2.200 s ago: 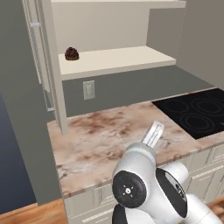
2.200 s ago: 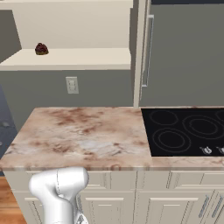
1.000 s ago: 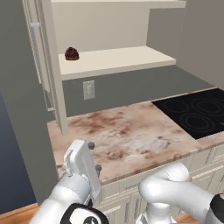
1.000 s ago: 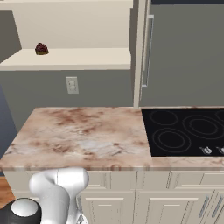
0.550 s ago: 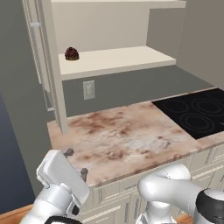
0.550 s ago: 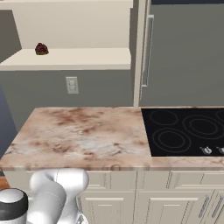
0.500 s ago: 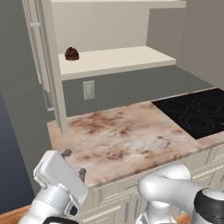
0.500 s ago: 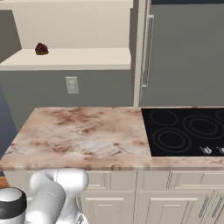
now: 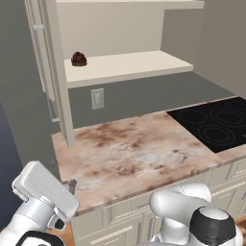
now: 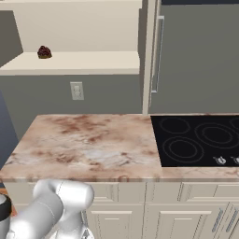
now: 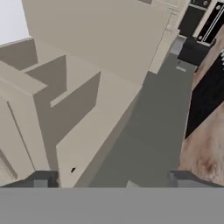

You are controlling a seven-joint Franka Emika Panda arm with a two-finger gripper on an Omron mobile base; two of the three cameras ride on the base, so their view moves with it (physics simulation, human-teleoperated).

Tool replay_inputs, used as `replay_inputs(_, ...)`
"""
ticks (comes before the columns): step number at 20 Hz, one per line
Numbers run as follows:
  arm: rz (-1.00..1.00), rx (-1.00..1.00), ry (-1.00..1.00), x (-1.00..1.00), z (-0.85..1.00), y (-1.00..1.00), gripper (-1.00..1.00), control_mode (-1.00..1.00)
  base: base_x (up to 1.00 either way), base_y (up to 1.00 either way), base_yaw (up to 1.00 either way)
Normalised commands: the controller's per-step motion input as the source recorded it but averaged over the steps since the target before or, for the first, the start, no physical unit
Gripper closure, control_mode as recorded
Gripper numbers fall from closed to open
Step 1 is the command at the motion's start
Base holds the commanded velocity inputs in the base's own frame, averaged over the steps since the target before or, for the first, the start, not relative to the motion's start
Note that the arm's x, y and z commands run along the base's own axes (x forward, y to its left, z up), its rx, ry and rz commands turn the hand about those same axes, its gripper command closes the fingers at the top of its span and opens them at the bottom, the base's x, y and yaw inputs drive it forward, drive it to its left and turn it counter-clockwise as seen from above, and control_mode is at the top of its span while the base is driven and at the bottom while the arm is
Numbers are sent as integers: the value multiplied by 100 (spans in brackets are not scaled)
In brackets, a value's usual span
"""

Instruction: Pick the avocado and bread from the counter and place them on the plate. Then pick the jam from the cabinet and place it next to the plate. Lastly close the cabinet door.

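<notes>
The jam (image 9: 79,58) (image 10: 44,52) shows as a small dark maroon thing on the lower shelf of the open cabinet (image 9: 129,65), towards its left end. A cabinet door (image 9: 50,72) stands turned out edge-on at the shelf's left, with its grey bar handle facing away. The counter (image 9: 129,153) (image 10: 88,144) lies bare below. My gripper (image 9: 71,186) hangs low by the counter's left front corner, far from the jam. In the hand view the gripper (image 11: 113,181) is open, its dark tips wide apart with nothing between them. The avocado, the bread and the plate are out of view.
A black glass cooktop (image 9: 216,127) (image 10: 196,140) is set into the counter on the right. A wall outlet (image 9: 97,98) sits under the shelf. Cream drawers (image 10: 158,205) run below the counter. A second cream door edge with a bar handle (image 10: 160,56) stands above the cooktop's left side.
The arm has swung left and down, from over the counter's front to beside its left corner. The jaws stayed open. The jam has not moved.
</notes>
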Motion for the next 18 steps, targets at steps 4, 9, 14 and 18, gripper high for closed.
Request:
replay_inputs(4,-3,-5,0,36,0,37,-100,-100,0,0,0)
replay_inputs(9,0,-5,-1,41,0,22,-100,-100,0,0,0)
replay_inputs(14,0,-2,-2,40,0,9,-100,-100,0,0,0)
replay_inputs(18,0,0,0,40,1,6,-100,-100,0,0,0)
